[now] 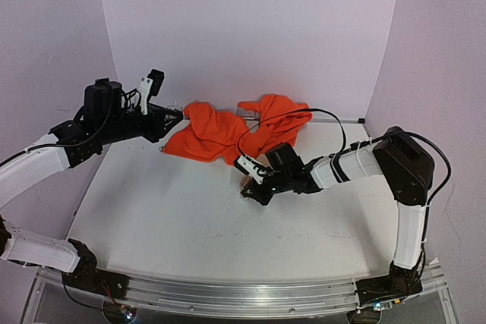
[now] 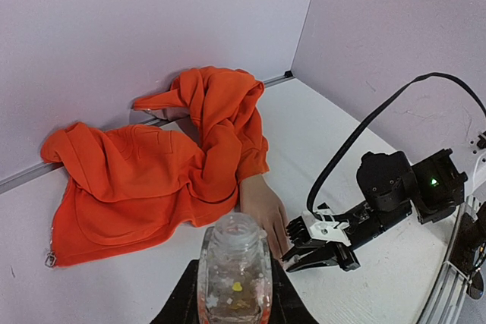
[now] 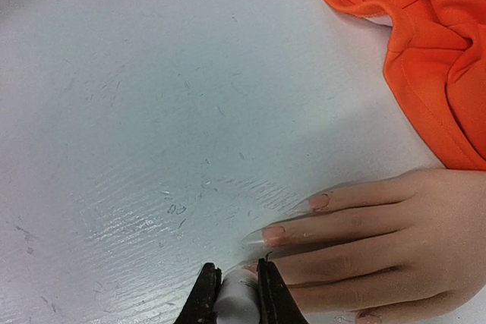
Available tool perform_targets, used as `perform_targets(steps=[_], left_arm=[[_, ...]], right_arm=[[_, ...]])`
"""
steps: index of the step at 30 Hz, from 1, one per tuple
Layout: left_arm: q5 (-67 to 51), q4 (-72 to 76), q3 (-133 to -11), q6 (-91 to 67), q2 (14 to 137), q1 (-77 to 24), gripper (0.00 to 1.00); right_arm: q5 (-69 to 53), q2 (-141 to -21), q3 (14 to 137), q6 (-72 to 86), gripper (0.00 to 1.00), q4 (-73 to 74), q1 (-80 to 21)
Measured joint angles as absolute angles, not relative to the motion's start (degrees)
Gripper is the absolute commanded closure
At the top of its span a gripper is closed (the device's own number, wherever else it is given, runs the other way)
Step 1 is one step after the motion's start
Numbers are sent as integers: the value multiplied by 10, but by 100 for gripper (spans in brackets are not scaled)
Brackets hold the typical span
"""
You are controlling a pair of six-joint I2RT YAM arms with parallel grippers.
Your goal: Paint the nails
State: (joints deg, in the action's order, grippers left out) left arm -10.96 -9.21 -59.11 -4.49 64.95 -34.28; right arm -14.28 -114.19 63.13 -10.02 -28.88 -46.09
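We see the right gripper [image 3: 235, 275] low over the table, its two dark fingers [image 3: 205, 297] pinched shut on a small white cylinder [image 3: 238, 306]; what the cylinder is, we cannot tell. It sits right at the fingertips of a flesh-coloured mannequin hand [image 3: 395, 248], which lies palm down on the scuffed white table [image 3: 137, 111]. The nails [image 3: 273, 234] are pale, long and glossy; they point toward the gripper, and the lowest visible fingertip is close beside the cylinder. The wrist disappears into a crumpled orange garment [image 3: 433, 58] heaped against the lilac back wall [image 1: 250, 28].

We see the left gripper [image 2: 234, 297] clamped around a clear bottle [image 2: 234, 256]; the bottle stands upright, with small yellow flecks inside. From above, this gripper is at the garment's left edge, well apart from the right gripper.
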Motion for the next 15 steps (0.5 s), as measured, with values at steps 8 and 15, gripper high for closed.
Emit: perform_targets(steps=[8, 15], left_arm=[[-110, -92, -591, -45, 649, -343, 100], [-113, -92, -591, -45, 649, -343, 100]], right_arm=[[-145, -1142, 631, -100, 100, -288, -464], [-155, -1142, 630, -97, 100, -287, -467]])
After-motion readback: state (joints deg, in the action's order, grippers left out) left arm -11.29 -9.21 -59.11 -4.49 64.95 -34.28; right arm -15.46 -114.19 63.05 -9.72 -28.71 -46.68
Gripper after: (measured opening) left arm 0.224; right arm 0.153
